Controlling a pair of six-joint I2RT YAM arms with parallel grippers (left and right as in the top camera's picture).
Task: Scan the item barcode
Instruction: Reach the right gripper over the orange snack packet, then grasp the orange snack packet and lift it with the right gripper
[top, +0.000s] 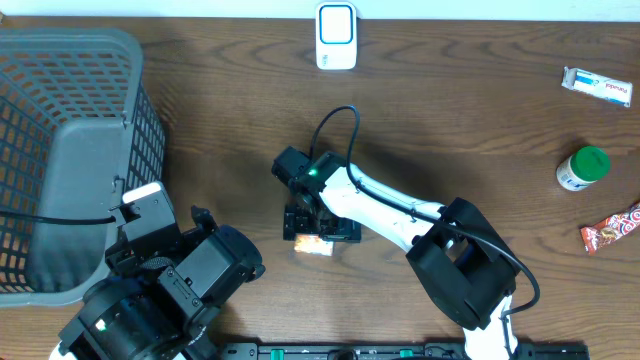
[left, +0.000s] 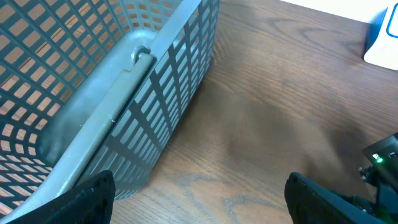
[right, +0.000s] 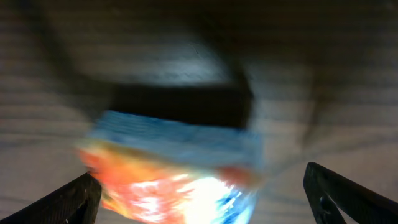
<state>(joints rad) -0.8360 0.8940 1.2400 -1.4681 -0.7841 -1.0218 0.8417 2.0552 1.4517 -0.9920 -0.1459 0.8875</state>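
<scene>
1. One orange and blue glossy snack packet (top: 312, 246) lies flat on the table, just toward 6 o'clock of centre. In the right wrist view it is too blurred to read any print.
2. There are two arms. The white-and-black right arm (top: 400, 215) reaches in from 5 o'clock. The right gripper (top: 320, 225) is directly over the packet with its jaws spread wide. Its fingers stand on either side of the packet and clear of it, holding nothing.
3. The black left arm (top: 180, 290) sits at 7 o'clock. The left gripper (left: 199, 208) is spread wide over bare wood beside the basket, with nothing between its fingers.
4. One white rectangular scanner with a blue face (top: 336, 35) stands at 12 o'clock.
5. One grey plastic lattice basket (top: 60, 60) fills 9 to 10 o'clock.
6. Three other goods lie at the right, all apart:
   - one white wrapped bar (top: 597, 86) at 2 o'clock
   - one white bottle with a green lid (top: 583, 167) at 3 o'clock
   - one red snack packet (top: 610, 228) at 4 o'clock
7. There is one dark brown wood-grain table (top: 480, 120). A pale strip runs beyond its far edge at 12 o'clock.
</scene>
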